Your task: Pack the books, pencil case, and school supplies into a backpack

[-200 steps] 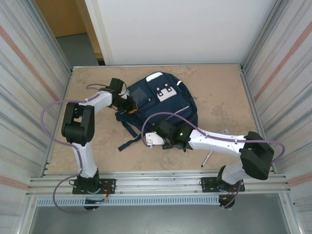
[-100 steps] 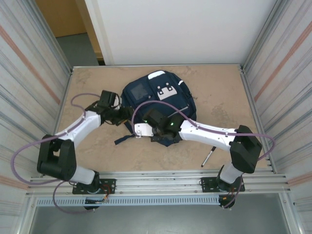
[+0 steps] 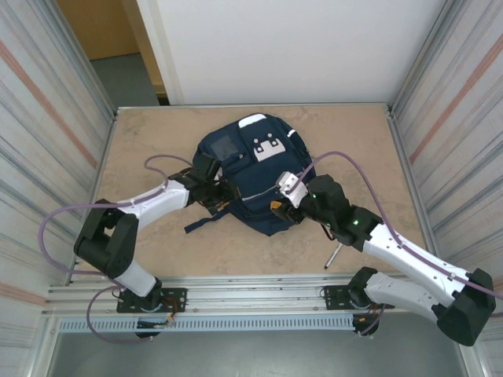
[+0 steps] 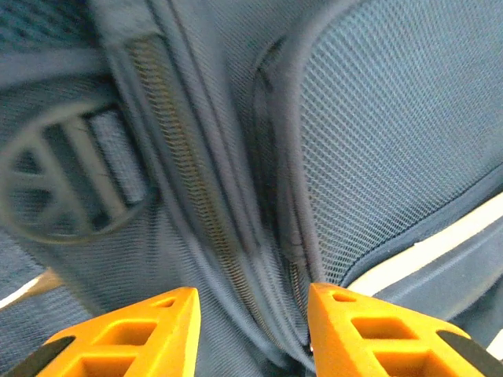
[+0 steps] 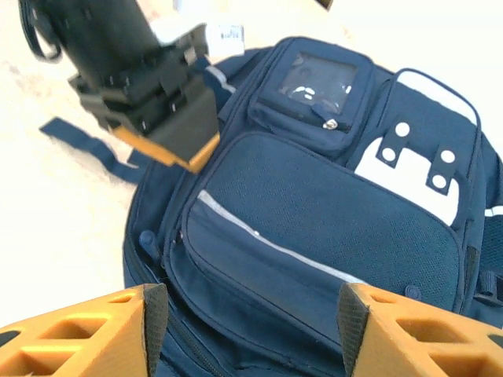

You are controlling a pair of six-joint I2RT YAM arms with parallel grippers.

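Backpack (image 3: 263, 161) below right gripper (image 5: 245, 302), close before left gripper (image 4: 251, 302).

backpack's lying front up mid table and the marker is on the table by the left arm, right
No: the marker lies on the table by the right arm, not the left; the top view shows it. The backpack does lie front up mid table.

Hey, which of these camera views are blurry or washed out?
Left wrist view: the backpack fabric is smeared, the round buckle most. Right wrist view: backpack sharp, table washed out by bright light. Top external view: crisp, evenly lit.
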